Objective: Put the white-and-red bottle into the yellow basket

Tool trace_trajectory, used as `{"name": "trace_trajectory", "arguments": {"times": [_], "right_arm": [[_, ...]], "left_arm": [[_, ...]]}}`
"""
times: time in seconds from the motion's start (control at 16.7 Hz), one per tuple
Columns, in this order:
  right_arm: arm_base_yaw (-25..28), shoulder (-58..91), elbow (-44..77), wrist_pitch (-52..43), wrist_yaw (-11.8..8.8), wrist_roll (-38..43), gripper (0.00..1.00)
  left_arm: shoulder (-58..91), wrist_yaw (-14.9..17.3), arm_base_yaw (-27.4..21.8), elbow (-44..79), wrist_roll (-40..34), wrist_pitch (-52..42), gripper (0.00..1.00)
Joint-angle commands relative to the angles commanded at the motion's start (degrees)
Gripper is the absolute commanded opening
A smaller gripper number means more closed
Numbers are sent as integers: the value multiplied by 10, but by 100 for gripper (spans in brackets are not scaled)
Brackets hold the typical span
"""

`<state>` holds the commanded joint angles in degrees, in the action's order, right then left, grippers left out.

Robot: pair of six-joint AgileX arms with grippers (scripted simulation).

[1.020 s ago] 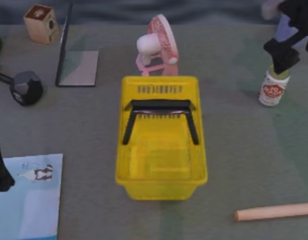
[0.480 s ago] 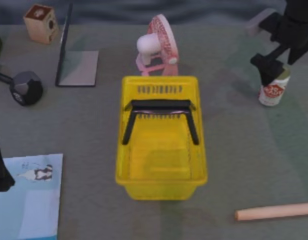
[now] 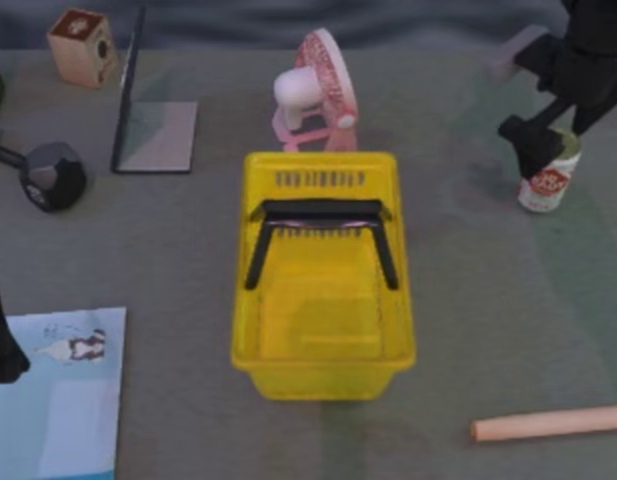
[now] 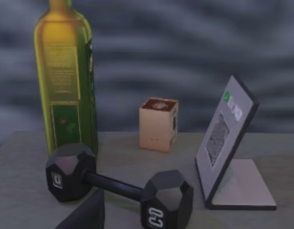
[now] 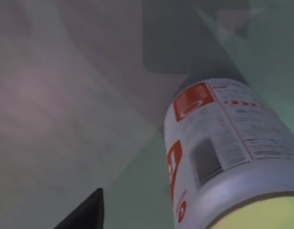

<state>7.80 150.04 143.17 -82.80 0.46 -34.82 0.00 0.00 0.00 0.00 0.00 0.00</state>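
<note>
Top view, right tool (image 3: 544, 150) at white-and-red bottle's (image 3: 545, 184) cap (grip state cannot be told), bottle upright at two o'clock of yellow basket (image 3: 323, 360), left arm parked at table's nine o'clock edge.

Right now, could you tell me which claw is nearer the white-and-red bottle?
Right. The right claw hangs over the white-and-red bottle; the left claw sits parked at the table's left edge.
</note>
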Motion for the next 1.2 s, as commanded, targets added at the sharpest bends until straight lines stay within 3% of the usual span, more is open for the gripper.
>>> {"name": "trace_trajectory", "arguments": {"times": [0.24,0.54,1.2], "right_arm": [[1,-9,-88,75,0,1,100],[1,-11,-102,89,0,1,100],[1,-11,-102,89,0,1,17]], "left_arm": [[0,0,0,0,0,0,100],[0,0,0,0,0,0,100],[0,0,0,0,0,0,100]]}}
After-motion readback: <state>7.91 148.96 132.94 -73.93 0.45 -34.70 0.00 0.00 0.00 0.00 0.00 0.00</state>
